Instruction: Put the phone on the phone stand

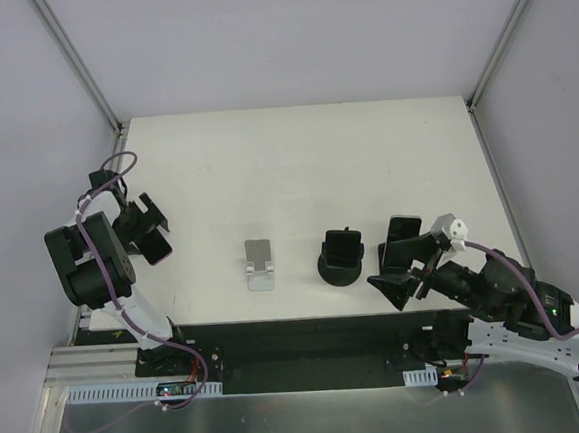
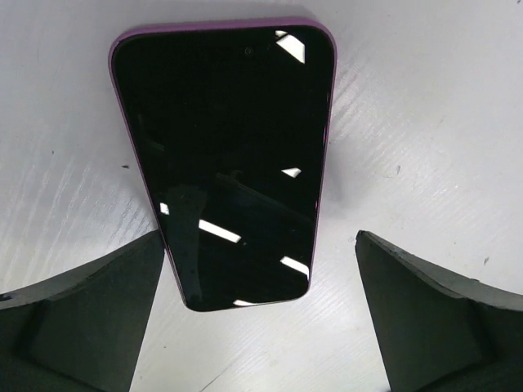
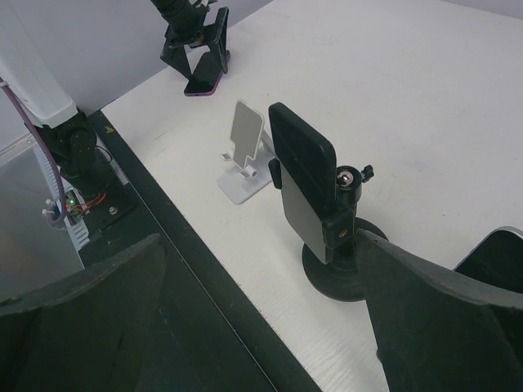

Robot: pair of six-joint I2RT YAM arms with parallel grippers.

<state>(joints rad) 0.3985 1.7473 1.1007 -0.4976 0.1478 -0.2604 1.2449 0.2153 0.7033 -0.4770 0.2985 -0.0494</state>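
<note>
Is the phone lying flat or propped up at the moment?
Lying flat: the phone rests screen-up on the white table, its full dark glass facing the camera, below the open left gripper.

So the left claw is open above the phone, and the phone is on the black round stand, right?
No. The left claw is open above the phone, but the phone lies flat on the table, not on the black round stand. The left wrist view shows it.

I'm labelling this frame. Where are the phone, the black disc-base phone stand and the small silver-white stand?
phone point(image 2: 225, 163): left wrist view, middle of its dark screen.
phone stand point(image 3: 302, 167): right wrist view, back of its holder.
silver-white stand point(image 1: 260, 257): top view, its upright backplate.
</note>
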